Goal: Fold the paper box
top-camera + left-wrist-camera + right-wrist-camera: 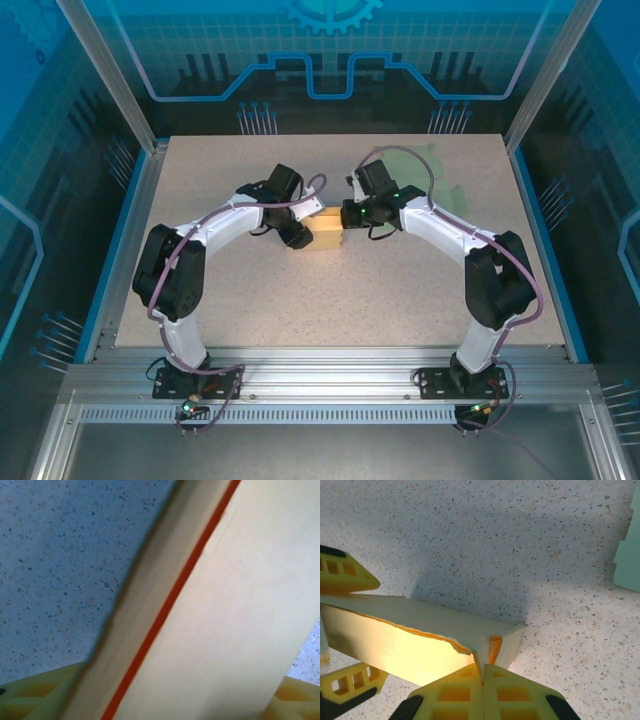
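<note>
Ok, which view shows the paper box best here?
The right wrist view. There the paper box shows two walls, a ragged orange-lined edge and one corner, so its half-folded shape can be read. The top external view shows it small and partly covered. The left wrist view gives one flat panel up close, crossed by an orange stripe.

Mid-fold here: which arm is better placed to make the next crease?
Right, probably. The right claw is shut on a corner of the paper box, beside a loose flap edge, so it can push that in. The left claw straddles the other end, better for bracing.
</note>
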### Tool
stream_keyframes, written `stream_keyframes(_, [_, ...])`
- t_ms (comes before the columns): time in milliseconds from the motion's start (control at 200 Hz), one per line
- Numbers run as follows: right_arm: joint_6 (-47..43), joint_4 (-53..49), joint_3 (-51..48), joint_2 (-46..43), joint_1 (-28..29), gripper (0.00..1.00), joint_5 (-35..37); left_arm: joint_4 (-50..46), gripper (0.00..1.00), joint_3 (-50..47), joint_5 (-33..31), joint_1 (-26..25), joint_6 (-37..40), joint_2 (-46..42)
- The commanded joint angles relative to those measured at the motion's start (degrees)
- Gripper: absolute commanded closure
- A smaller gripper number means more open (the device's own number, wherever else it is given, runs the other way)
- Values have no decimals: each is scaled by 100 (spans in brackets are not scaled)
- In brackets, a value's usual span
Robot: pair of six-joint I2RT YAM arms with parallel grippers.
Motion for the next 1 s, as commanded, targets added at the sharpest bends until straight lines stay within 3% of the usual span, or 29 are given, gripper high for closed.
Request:
stream_keyframes(0, [241,-122,155,202,144,94,-24,161,33,-99,106,-106,-230,-96])
stream_keyframes(460, [317,-167,160,179,591,94,1092,151,32,-130,36,-143,-429,-74])
stream_keyframes(996, [173,274,-227,190,622,93,1218,195,33,-93,46,-144,-388,-38])
